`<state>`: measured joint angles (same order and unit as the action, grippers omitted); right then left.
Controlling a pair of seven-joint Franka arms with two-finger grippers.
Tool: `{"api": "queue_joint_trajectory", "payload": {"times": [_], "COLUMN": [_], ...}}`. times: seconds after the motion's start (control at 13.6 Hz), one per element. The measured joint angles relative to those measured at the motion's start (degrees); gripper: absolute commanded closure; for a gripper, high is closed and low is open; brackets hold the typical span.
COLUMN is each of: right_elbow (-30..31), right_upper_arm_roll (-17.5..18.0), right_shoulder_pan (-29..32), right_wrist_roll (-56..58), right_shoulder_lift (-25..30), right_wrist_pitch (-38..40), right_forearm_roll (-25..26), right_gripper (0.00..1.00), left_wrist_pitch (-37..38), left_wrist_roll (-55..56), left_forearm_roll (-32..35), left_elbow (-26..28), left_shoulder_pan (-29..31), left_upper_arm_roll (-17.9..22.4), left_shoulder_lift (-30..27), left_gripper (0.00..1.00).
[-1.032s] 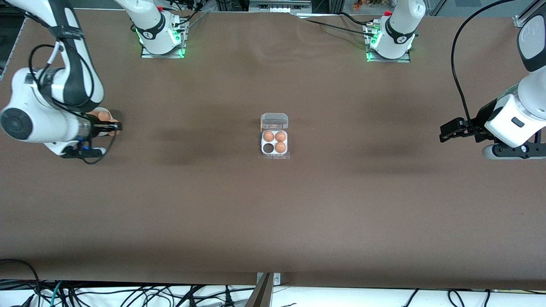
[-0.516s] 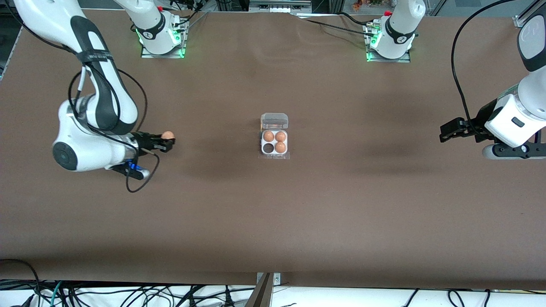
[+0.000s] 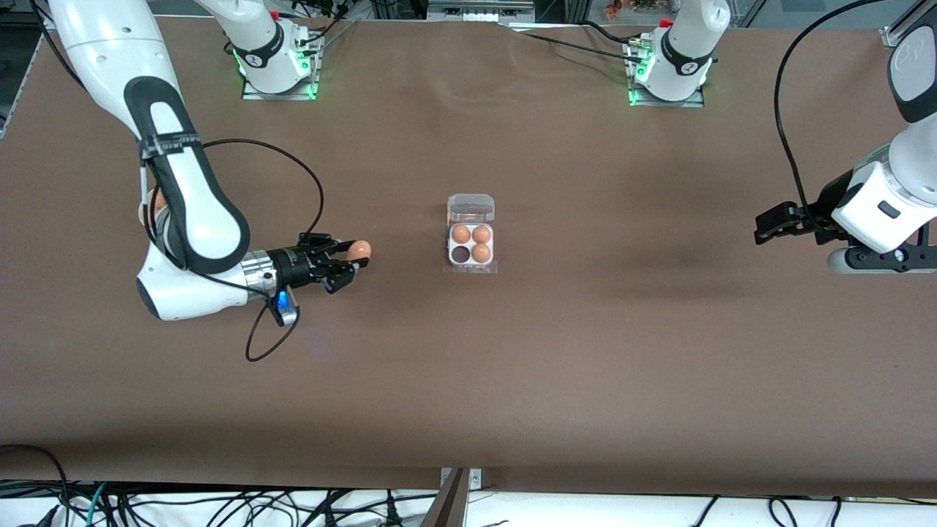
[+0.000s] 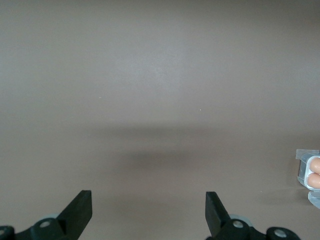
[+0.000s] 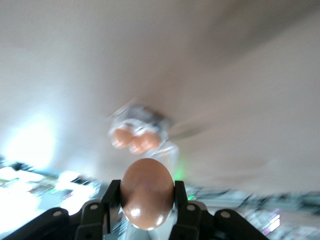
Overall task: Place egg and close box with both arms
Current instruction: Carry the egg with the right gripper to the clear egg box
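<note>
Right gripper (image 3: 350, 261): clenched on the egg (image 3: 359, 249), over the table (image 3: 468, 380) toward the right arm's end.
Box (image 3: 471, 234): mid-table, lid open, one empty cell.
Left gripper (image 3: 765, 227): released, waiting.
Risk: the smooth egg slipping out in transit, or bumping its neighbours.

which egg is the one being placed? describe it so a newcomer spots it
Start at the clear box mid-table, lid open, three eggs in its cells. Look toward the right arm's end: the right gripper is shut on the egg, the only one in the air.
</note>
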<state>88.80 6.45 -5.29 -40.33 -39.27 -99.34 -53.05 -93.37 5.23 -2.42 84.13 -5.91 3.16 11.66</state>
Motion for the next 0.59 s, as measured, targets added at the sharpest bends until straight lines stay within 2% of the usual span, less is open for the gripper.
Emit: {"api": "queue_joint_trajectory", "payload": {"times": [0.22,0.59], "right_elbow": [-0.12,-0.35], "right_upper_arm_roll": [0.02,0.23], "right_shoulder_pan": [-0.14,-4.04], "right_wrist_roll": [-2.05,-5.10], "right_shoulder_lift": [-4.05,-9.34], "right_wrist_pitch": [0.25,1.10], "right_forearm_roll": [-11.56,-24.92], "right_gripper": [0.71,0.71], "left_wrist_pitch": [0.00,0.00], "left_wrist_roll": [0.00,0.00], "left_forearm_roll": [0.00,0.00], "left_elbow": [0.00,0.00], "left_shoulder_pan": [0.00,0.00], "left_upper_arm_roll": [0.00,0.00], "left_shoulder_lift": [0.00,0.00], "left_gripper": [0.00,0.00]}}
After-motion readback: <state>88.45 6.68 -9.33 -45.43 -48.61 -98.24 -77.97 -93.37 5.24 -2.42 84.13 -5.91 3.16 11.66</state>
